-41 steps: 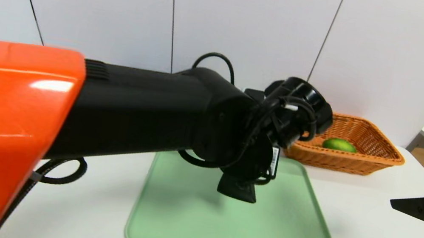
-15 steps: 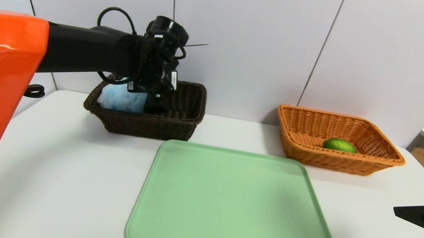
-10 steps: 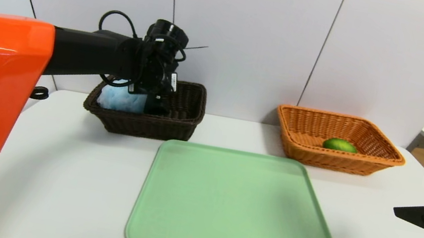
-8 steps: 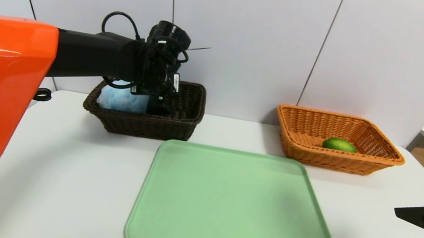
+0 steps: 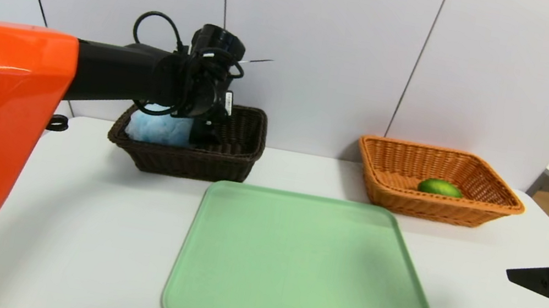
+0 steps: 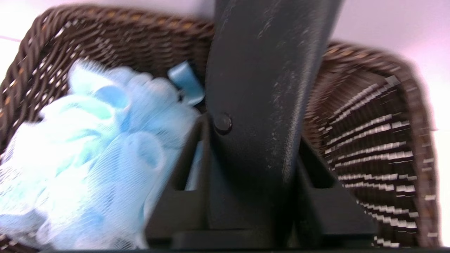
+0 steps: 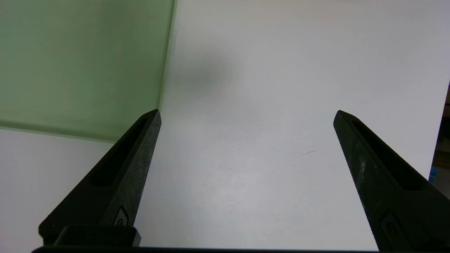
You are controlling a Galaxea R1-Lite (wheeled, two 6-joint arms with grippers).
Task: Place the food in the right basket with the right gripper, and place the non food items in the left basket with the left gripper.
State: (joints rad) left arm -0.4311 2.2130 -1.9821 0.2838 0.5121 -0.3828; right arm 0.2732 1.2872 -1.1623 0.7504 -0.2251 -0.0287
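Closest to us is the orange shell (image 5: 0,125) of the left arm, reaching in over the white worktop (image 5: 70,209); off to the right we've got the right pincer (image 7: 248,112), parked above the worktop beside the tray, jaws wide apart with nothing between them. Next up is the pale green tray (image 5: 310,271), lying flat in the middle, nothing on it.

Past that we get the two baskets, well apart; the dark brown basket (image 5: 189,165) on the left has the light-blue bath pouf (image 6: 116,158) sitting in it, and the left pincer (image 6: 251,130) is down at that basket, with the black glasses case (image 6: 263,80) between its jaws and right next to the pouf; we honestly can't tell if it's gripping or letting go. Over in the orange-tan basket (image 5: 443,209) on the right, the green lime (image 5: 440,187) is lying inside; behind both baskets it's just white wall panels (image 5: 320,44).
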